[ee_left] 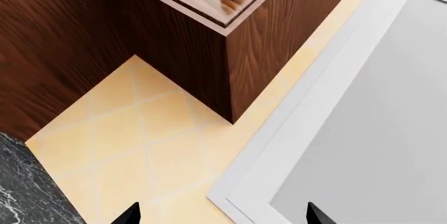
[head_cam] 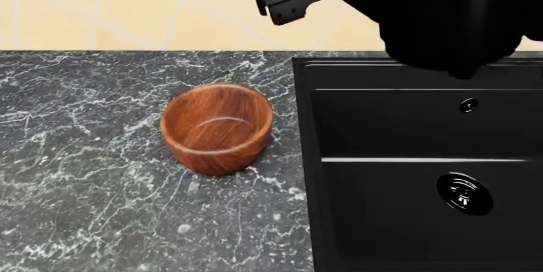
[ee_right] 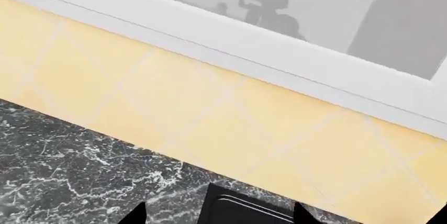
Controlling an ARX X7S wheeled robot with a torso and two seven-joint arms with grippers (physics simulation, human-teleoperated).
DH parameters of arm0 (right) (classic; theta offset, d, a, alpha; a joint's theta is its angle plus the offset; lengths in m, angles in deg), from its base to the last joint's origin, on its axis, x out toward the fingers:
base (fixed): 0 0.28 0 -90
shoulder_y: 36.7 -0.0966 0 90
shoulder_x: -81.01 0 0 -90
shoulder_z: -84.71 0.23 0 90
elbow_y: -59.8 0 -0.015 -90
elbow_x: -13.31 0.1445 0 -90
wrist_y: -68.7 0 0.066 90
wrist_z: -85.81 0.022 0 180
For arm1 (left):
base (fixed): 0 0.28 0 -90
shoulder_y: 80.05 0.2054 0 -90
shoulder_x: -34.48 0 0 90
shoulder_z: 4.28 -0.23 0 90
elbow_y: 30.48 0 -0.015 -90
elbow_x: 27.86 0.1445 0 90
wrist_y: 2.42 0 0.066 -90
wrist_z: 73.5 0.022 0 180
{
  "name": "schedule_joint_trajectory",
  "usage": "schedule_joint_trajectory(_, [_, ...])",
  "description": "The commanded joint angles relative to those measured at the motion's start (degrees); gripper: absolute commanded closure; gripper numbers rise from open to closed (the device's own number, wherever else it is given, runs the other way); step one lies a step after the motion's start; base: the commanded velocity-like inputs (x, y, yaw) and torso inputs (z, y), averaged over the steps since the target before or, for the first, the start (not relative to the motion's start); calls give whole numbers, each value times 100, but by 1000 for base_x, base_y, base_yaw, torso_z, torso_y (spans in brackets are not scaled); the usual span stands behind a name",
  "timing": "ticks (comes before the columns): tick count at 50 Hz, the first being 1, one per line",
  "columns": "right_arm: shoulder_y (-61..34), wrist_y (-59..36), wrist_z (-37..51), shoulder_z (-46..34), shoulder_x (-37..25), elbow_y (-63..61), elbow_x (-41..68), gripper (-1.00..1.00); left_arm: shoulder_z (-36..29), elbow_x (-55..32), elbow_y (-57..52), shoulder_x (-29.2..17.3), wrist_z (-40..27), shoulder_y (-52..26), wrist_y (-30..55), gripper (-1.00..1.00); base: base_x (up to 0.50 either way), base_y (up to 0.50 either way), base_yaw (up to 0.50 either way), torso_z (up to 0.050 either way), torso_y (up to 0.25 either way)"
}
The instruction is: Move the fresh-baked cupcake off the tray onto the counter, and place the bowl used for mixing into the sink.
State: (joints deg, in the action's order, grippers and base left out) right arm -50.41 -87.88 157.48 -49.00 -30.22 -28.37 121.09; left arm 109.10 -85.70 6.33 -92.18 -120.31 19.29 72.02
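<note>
The round reddish-brown wooden bowl point(head_cam: 217, 128) stands upright and empty on the dark grey-black marble counter point(head_cam: 85, 208) with white veining. It sits just left of the large matte black rectangular sink point(head_cam: 382, 126), apart from the sink's raised rim. The sink's round metal drain point(head_cam: 464, 194) shows low in the basin, and a small round fitting point(head_cam: 467, 104) sits on the ledge behind it. A pale yellow tiled wall point(head_cam: 127, 5) runs behind the counter.

In the head view 1 black arm point(head_cam: 424, 5) reaches across above the sink's far edge; which arm this is cannot be told, and part of its jaws shows at the top edge.

The left wrist view shows only 2 dark tips of the left gripper point(ee_left: 222, 214), set wide apart with nothing between them, above yellow tiles, a white window frame point(ee_left: 307, 103) and a dark wooden cabinet point(ee_left: 209, 51). A corner of the counter shows beside 1 tip.

The right wrist view shows 2 dark tips of the right gripper point(ee_right: 220, 216), also wide apart and empty, over the counter's back edge and a corner of the sink.

The cupcake and the tray appear in none of the 3 views.
</note>
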Motion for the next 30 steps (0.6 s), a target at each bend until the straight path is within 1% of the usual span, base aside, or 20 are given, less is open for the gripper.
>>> schedule_joint_trajectory(1, [418,720,508,226,271,430,773,-100,-4,15,-2,-1,-5,16,-9,-100,0,0,0,0,0])
schedule_joint_trajectory(7, [705,1052,707,267,368,603,1029,-100,23,2,14,25,36,72,-53,-100,0,0,0,0,0])
schedule_joint_trajectory(30, [1190,1234,457,-60,517,964,734,-100,50,3,-15,3,-4,99,-68,-100,0,0,0,0,0])
